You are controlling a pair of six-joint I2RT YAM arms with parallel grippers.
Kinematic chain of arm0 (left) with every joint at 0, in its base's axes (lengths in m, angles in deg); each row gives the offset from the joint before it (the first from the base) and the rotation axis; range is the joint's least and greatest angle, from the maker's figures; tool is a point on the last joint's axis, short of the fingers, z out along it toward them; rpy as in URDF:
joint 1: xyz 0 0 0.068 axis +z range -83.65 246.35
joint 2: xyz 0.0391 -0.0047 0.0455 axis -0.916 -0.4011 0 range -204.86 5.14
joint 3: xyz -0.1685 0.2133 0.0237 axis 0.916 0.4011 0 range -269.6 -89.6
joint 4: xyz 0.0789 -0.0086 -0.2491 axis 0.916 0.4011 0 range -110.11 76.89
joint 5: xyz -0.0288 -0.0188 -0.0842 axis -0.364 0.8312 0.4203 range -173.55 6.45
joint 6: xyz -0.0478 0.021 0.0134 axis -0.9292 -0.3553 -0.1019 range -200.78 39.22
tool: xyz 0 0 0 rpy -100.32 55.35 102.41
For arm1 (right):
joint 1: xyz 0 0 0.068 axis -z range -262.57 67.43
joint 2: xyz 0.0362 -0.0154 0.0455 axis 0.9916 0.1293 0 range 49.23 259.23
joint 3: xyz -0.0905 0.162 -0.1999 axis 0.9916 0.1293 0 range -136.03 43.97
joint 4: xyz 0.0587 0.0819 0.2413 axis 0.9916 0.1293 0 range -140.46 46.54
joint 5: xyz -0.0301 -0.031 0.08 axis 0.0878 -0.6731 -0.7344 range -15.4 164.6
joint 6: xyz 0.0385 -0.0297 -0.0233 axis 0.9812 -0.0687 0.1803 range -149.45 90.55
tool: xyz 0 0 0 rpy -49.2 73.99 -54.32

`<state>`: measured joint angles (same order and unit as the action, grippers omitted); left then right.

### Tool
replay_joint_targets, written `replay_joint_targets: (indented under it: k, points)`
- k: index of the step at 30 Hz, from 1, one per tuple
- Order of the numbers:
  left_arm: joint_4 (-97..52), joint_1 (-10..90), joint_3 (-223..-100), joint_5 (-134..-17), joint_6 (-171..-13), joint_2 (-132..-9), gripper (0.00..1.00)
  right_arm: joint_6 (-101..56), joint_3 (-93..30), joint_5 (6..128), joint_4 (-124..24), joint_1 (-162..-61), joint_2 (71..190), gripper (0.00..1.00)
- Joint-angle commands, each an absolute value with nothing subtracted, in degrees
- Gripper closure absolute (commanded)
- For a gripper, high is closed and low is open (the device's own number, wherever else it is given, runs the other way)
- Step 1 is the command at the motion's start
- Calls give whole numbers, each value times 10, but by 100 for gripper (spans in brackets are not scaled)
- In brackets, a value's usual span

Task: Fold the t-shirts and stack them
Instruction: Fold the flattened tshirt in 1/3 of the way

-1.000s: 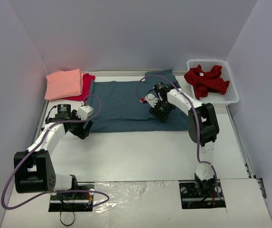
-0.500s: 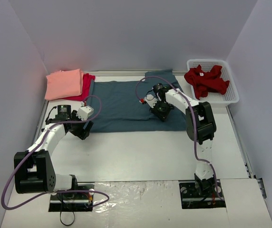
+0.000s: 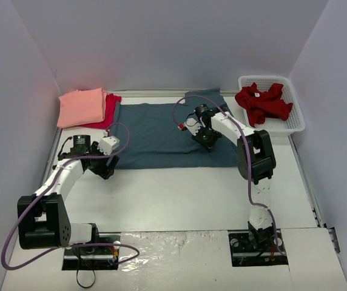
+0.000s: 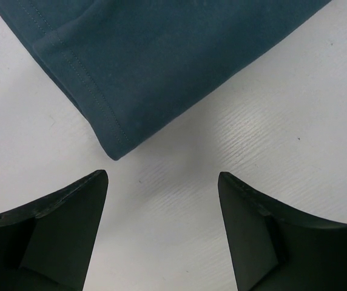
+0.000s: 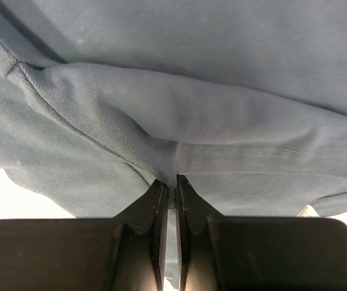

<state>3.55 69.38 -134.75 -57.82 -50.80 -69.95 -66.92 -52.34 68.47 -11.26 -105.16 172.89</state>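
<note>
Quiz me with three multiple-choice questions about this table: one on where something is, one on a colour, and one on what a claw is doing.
1. Where is the dark red shirt?
A) on the bare table
B) in the white basket
C) hanging on the wall

2. What colour is the top folded shirt at far left?
A) green
B) white
C) salmon pink

3. What is the right claw doing?
A) pinching a fold of the blue shirt
B) hanging open over bare table
C) holding the basket

Answers:
1 B, it lies crumpled inside the basket.
2 C, it is pink and lies on a crimson shirt.
3 A, its wrist view shows it shut with blue cloth bunched at its tips.
</note>
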Motion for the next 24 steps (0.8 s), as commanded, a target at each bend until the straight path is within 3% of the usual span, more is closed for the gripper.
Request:
replay_joint_targets:
  k: [1, 24]
  points:
    - [33, 694, -1349, -562, -499, -678, 28, -664, -551, 709, -93, -1055, 1700, 99]
    - [33, 694, -1350, -560, -494, -683, 28, -676, -634, 771, -92, -1091, 1742, 100]
